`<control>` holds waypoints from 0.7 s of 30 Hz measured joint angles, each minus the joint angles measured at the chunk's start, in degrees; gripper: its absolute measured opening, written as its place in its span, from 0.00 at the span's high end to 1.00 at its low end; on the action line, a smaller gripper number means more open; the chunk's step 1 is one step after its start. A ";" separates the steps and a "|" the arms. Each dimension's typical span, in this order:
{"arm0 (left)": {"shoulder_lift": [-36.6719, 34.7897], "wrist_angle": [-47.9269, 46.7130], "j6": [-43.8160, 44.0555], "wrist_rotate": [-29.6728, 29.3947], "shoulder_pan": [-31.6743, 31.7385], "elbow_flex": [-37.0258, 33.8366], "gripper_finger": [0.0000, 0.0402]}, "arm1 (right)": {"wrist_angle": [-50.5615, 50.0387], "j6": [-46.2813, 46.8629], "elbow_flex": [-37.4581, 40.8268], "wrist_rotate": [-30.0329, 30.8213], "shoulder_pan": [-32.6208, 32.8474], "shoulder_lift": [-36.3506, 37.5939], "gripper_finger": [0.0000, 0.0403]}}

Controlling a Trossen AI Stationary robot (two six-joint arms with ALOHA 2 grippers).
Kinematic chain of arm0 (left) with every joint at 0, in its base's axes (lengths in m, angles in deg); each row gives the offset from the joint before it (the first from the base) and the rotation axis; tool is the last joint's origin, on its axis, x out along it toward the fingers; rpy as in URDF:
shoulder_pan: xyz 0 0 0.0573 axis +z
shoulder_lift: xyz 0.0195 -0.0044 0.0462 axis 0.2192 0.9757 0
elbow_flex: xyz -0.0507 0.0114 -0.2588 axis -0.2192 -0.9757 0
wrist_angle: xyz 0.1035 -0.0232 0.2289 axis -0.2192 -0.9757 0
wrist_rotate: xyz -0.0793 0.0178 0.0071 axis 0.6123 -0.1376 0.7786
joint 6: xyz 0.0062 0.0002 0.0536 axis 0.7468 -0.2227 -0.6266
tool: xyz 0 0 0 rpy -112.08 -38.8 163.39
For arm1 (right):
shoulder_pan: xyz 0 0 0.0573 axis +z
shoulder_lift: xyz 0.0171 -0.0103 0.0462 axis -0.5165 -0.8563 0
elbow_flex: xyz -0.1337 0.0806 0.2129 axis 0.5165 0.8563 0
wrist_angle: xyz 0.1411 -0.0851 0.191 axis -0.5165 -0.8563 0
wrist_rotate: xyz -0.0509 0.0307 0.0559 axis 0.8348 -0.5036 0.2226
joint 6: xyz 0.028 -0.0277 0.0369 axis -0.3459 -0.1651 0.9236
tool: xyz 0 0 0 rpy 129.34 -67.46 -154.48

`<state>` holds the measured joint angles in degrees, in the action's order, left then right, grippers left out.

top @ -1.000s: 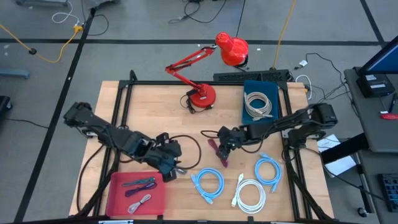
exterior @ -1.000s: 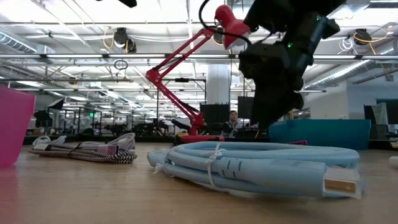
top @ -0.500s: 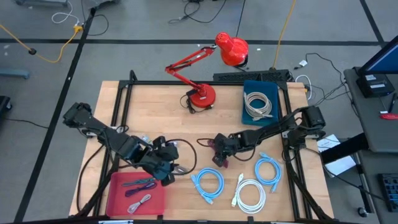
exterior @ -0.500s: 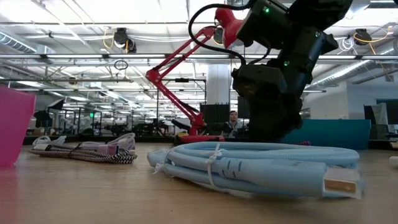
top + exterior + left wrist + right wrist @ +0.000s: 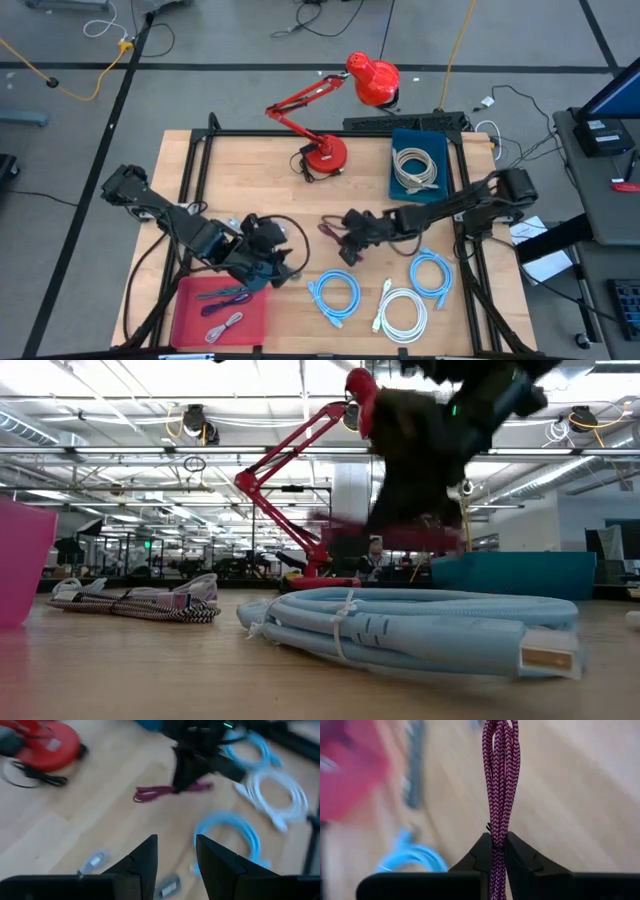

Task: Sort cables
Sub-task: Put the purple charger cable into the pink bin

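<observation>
Right end effector (image 5: 498, 851) clamped on short braided maroon cable bundle (image 5: 500, 775) above wooden worktop (image 5: 250, 180); left end effector (image 5: 176, 857) parted, empty, beside pink tray (image 5: 190, 312).

Bare bench (image 5: 250, 170) lies open along the far-left part, from the lamp base (image 5: 325, 156) to the left edge. The near edge is crowded: red tray (image 5: 190, 315) at the near-left corner, cable coils (image 5: 333, 297) toward the near-right. The blue bin (image 5: 405, 145) fills the far-right corner.

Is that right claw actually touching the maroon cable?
Touching. The right wrist view shows the right gripper with jaws pinched on the maroon cable.
</observation>
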<state>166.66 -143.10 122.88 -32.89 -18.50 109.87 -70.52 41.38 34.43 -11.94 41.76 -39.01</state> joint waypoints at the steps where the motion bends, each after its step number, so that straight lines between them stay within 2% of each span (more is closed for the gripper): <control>1: -0.28 -0.17 1.77 -2.74 -0.55 -0.02 0.66 | 0.83 -0.04 0.01 0.99 0.15 1.68 0.95; 4: -2.00 -0.48 6.09 -10.96 -2.36 -0.01 0.66 | 5.33 -0.28 0.04 3.63 0.56 7.34 0.95; 6: -2.75 -0.57 8.07 -14.46 -2.82 0.01 0.66 | 8.31 -0.48 0.04 6.31 1.10 11.70 0.95; 9: -3.67 -0.37 8.71 -15.54 -2.43 -1.27 0.66 | 12.96 -1.82 -0.02 9.78 2.60 17.30 0.95; 11: -3.97 1.67 7.45 -14.03 -0.87 -3.00 0.66 | 15.42 -3.62 -0.02 10.89 3.68 20.54 0.95; 14: -3.60 10.05 -0.94 -9.86 3.64 -6.38 0.66 | 17.22 -4.92 -0.02 12.34 5.08 24.16 0.95; 16: -3.61 25.19 -12.72 -4.21 7.83 -8.79 0.66 | 17.93 -5.76 -0.02 13.43 6.32 25.35 0.95; 18: -3.66 43.19 -23.36 6.97 11.90 -10.28 0.66 | 18.65 -6.32 -0.02 14.35 7.78 25.96 0.95; 20: -3.68 56.38 -27.83 17.93 15.28 -10.75 0.66 | 19.74 -6.84 -0.02 14.46 8.94 26.28 0.95; 21: -3.76 60.05 -28.23 20.67 16.63 -10.75 0.66 | 20.01 -6.93 -0.02 14.84 9.54 26.40 0.95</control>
<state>162.90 -83.05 94.65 -12.21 -1.87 99.12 -50.51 34.45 34.41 2.90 51.30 -12.61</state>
